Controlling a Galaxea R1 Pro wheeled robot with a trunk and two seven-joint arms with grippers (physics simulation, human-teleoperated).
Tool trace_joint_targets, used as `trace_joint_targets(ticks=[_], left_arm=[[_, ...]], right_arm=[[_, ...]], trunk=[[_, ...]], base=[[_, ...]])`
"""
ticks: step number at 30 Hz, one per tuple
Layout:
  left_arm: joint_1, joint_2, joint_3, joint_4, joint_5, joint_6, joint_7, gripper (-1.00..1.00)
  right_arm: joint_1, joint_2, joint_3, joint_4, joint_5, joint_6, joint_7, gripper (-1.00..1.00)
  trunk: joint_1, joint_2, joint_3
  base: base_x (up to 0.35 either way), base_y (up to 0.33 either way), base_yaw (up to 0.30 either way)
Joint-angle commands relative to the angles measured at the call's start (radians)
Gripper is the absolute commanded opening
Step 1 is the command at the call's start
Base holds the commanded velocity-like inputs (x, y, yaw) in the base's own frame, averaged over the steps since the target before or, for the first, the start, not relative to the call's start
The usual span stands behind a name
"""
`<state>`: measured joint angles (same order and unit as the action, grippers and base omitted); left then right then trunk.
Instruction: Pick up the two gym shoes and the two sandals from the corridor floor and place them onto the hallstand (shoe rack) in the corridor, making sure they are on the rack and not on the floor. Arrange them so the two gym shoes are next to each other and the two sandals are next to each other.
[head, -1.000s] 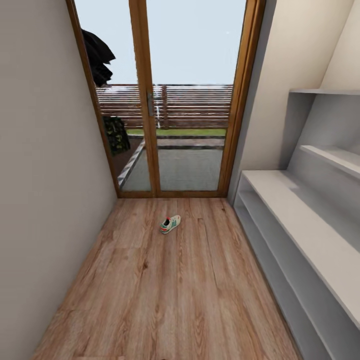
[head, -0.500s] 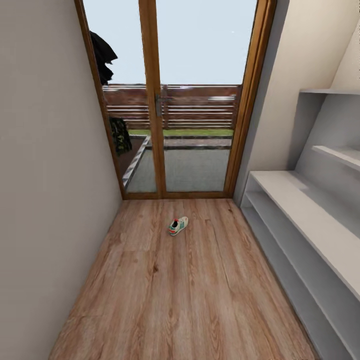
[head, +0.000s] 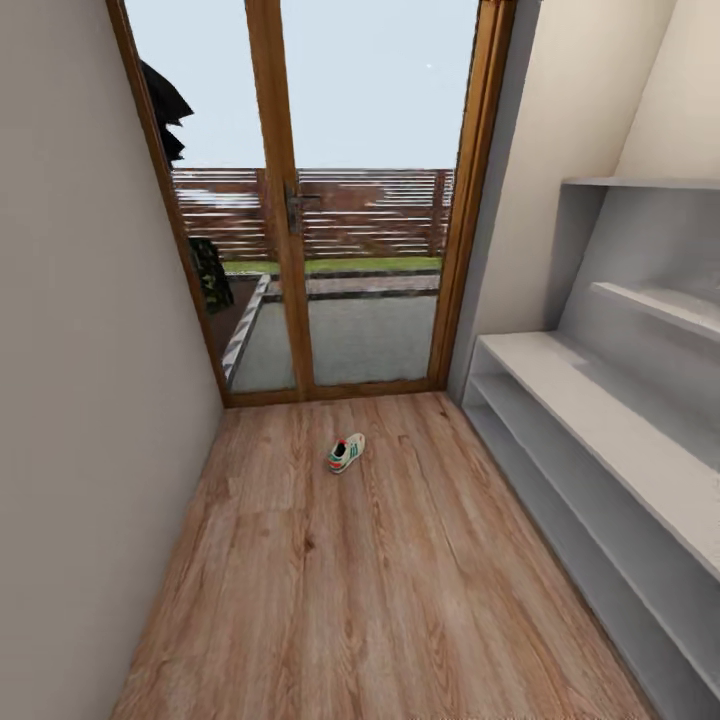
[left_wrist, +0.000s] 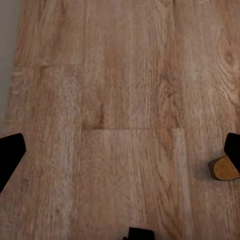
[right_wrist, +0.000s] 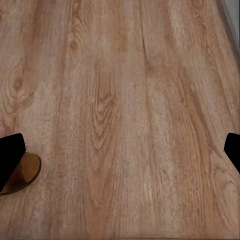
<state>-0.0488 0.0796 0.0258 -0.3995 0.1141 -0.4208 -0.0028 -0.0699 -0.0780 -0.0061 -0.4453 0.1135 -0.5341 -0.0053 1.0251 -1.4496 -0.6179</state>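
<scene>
1 gym shoe (head: 345, 453) lies on the corridor floor (head: 380, 590), a short way in front of the glass door (head: 300, 200) and well apart from the hallstand (head: 600, 440), which runs along the wall to the side of the door. In the left wrist view, the left gripper (left_wrist: 122, 162) hangs over bare planks with its fingers wide apart. The right gripper (right_wrist: 122, 160) likewise hangs over the floor, its fingers spread wide.

Glass door (head: 300, 220): wooden frame, shut, at the corridor's far end.
Fence (head: 370, 210): brown slats, outside behind the glass.
Side wall (head: 80, 350): plain beige.
</scene>
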Motion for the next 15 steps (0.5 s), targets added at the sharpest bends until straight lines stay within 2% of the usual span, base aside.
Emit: trace_joint_targets(ticks=[1, 15], left_arm=[[0.0, 0.001, -0.003, 0.001, 0.009, -0.003, 0.0, 1.0], [0.0, 0.0, -0.003, 0.0, 0.009, -0.004, 0.0, 1.0]], right_arm=[[-0.001, 0.0, -0.001, 0.0, 0.006, -0.003, -0.001, 1.0], [-0.001, 0.0, -0.001, 0.0, 0.006, -0.003, 0.0, 1.0]], trunk=[[0.0, 0.0, -0.001], [0.0, 0.0, -0.001]], base=[[0.001, 0.303, -0.26], [0.0, 0.285, -0.264]])
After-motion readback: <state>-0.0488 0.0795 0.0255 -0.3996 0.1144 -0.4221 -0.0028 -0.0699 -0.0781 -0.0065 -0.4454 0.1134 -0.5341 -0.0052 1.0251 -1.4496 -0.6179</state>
